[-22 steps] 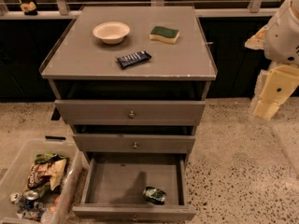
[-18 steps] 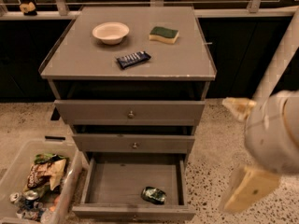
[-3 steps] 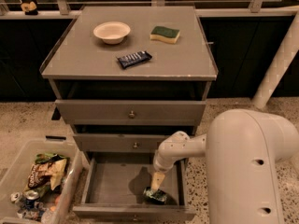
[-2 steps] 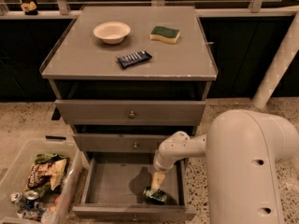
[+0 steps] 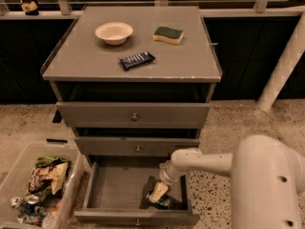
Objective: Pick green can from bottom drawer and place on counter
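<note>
The bottom drawer (image 5: 114, 190) is pulled open at the foot of the grey cabinet. The green can (image 5: 161, 202) lies on its side at the drawer's front right. My gripper (image 5: 157, 193) reaches down into the drawer from the right and sits right over the can, touching or nearly touching it. The counter (image 5: 95, 56) is the cabinet's flat grey top, well above the gripper.
On the counter sit a cream bowl (image 5: 114, 32), a green-and-yellow sponge (image 5: 168, 35) and a dark snack bar (image 5: 137, 60). Two upper drawers (image 5: 133, 116) are closed. A clear bin (image 5: 35, 187) of snack bags and silver cans stands at lower left. A white post (image 5: 283, 66) stands at right.
Over the last second the arm has shifted and tilted; the gripper stays over the can in the bottom drawer. Several seconds earlier the arm was away at the right, outside the drawer.
</note>
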Motion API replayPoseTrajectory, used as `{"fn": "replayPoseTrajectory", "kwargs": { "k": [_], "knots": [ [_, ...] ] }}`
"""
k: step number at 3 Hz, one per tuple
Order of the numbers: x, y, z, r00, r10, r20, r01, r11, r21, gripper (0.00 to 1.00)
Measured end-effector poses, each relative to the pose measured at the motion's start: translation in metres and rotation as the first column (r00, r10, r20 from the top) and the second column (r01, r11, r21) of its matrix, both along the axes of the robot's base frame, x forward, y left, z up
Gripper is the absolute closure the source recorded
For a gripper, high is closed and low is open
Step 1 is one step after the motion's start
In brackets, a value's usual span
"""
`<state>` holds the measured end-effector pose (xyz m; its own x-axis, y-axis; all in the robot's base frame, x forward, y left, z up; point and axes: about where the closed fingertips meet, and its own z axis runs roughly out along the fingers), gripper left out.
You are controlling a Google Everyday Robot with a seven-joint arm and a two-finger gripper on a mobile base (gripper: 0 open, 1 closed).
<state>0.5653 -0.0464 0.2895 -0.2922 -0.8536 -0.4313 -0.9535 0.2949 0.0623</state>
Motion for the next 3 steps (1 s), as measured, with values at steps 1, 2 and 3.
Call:
{"fn": "replayPoseTrajectory", "kwargs": {
  "k": [1,2,3],
  "knots": [
    [0.005,0.009,-0.009,0.9963,-0.082,-0.023,0.085,0.987,0.137,0.0],
    [0.003,0.01,-0.017,0.9958,-0.085,-0.033,0.088,0.988,0.126,0.0],
    [-0.001,0.003,-0.06,0.9937,-0.104,-0.04,0.107,0.993,0.057,0.0]
  ]
}}
